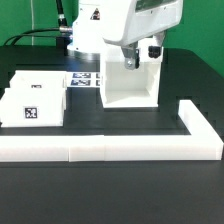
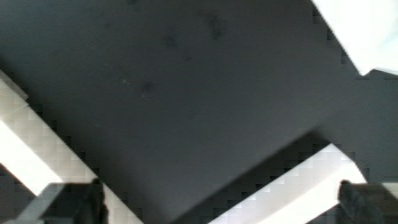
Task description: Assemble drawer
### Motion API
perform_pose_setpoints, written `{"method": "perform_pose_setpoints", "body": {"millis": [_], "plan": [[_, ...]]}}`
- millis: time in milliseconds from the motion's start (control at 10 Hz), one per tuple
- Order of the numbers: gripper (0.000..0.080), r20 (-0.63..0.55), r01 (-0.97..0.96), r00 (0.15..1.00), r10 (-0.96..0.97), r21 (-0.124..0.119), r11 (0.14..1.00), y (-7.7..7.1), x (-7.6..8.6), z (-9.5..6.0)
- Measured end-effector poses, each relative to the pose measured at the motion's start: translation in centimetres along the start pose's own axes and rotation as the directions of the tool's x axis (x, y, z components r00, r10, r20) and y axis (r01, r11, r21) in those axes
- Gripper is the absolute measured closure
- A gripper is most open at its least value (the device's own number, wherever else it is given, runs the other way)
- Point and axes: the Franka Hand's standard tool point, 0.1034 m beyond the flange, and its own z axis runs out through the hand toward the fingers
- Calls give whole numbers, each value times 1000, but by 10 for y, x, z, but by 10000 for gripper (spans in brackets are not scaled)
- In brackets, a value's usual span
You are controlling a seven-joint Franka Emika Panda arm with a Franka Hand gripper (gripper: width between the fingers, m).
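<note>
The drawer's white housing (image 1: 130, 88) stands upright at the middle of the table, its open side facing the front. My gripper (image 1: 129, 60) is in the air in front of the housing. In the wrist view my gripper (image 2: 217, 206) is open, with the dark fingertips (image 2: 64, 204) far apart. A white edge (image 2: 294, 185), probably the border wall, runs slantwise between them without touching either. Two white tagged tray pieces lie on the exterior view's left, one behind the other. No knob shows.
The long low white L-shaped border wall (image 1: 110, 149) runs along the front and turns back on the exterior view's right. The marker board (image 1: 86, 78) lies flat beside the back tray piece. The arm's base and a cable are at the back.
</note>
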Motion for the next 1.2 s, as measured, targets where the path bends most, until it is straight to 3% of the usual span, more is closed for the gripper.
{"method": "perform_pose_setpoints", "body": {"millis": [500, 700, 1000, 1100, 1200], "plan": [[150, -2, -12, 1000, 12, -3, 1000, -1, 0, -1], [150, -14, -151, 988, 151, -22, 988, -18, -13, -12], [150, -27, -399, 917, 398, -30, 917, -60, -25, -22], [150, -25, -416, 909, 416, -29, 909, -67, -25, -23], [150, -23, -402, 916, 401, -29, 915, -64, -26, -21]]}}
